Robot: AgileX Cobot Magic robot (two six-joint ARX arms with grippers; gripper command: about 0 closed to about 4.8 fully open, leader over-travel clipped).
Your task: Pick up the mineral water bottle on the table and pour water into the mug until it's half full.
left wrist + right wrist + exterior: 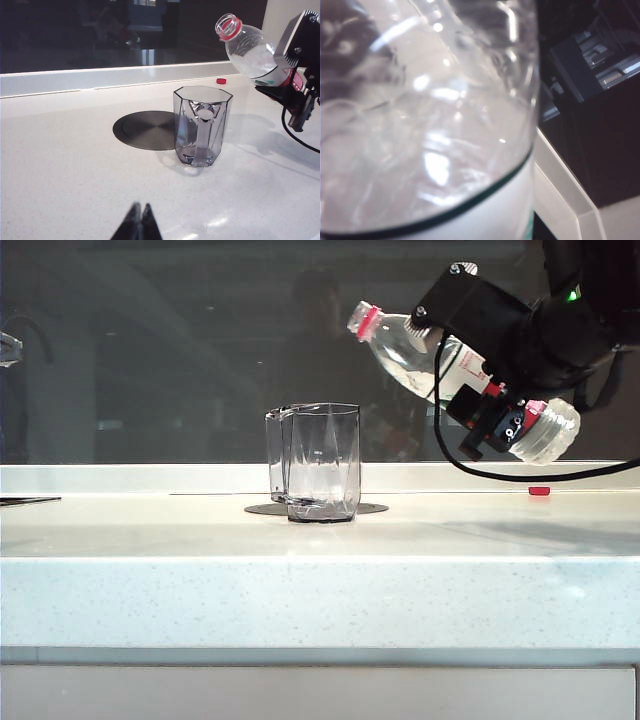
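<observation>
While aloft, right fingers (489,423) around bottle (404,350).

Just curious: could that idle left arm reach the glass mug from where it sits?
Probably yes. The left tool, shut, faces the mug over bare table; the right tool holds the bottle aside.

I can read no text, brand, number or sign anywhere here. The label on the mineral water bottle (462,367) that my right gripper (478,390) clamps around shows only as a white, red and green band, mostly hidden behind the gripper in the exterior view and too close and blurred in my right wrist view to make out any characters. The mug (201,125) and the table (320,600) carry no markings I can make out.
</observation>
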